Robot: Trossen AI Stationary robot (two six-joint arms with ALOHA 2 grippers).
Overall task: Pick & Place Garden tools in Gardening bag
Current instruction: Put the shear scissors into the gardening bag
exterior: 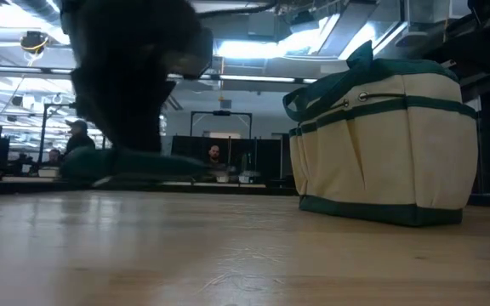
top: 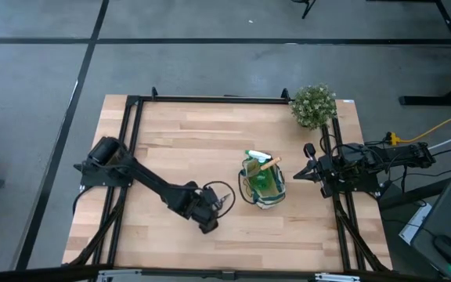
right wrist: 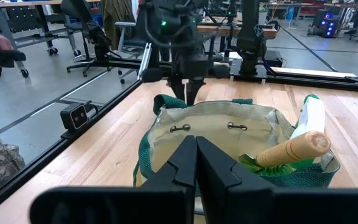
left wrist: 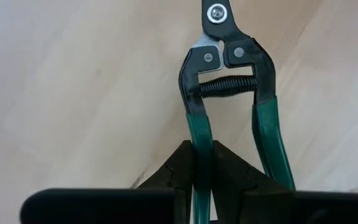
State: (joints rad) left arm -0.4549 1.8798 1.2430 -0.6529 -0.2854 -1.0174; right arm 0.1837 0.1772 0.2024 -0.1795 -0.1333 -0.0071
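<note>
Beyond the wooden table (top: 178, 141) we see a grey floor, and the low view looks across the boards into a room where people sit at desks. Near the table's middle, a little to the right, stands the gardening bag (top: 262, 184), beige with dark green trim; in the right wrist view we make out the trowel's wooden handle (right wrist: 293, 150) leaning out of it beside the green spray bottle (right wrist: 309, 118) with its white top. To the left of the bag, and nearer the front edge, the left gripper (left wrist: 202, 171) has its fingers pressed onto one green handle of the pruning shears (left wrist: 229, 81), whose second handle stands free beside it, with the spring and pivot pointing away over the boards. We cannot tell whether the shears rest on the table or hang just above it. At the right edge, the right gripper (right wrist: 196, 163) faces the bag with its fingers pressed together, holding nothing. In the far right corner sits a bushy potted plant (top: 314, 105).
</note>
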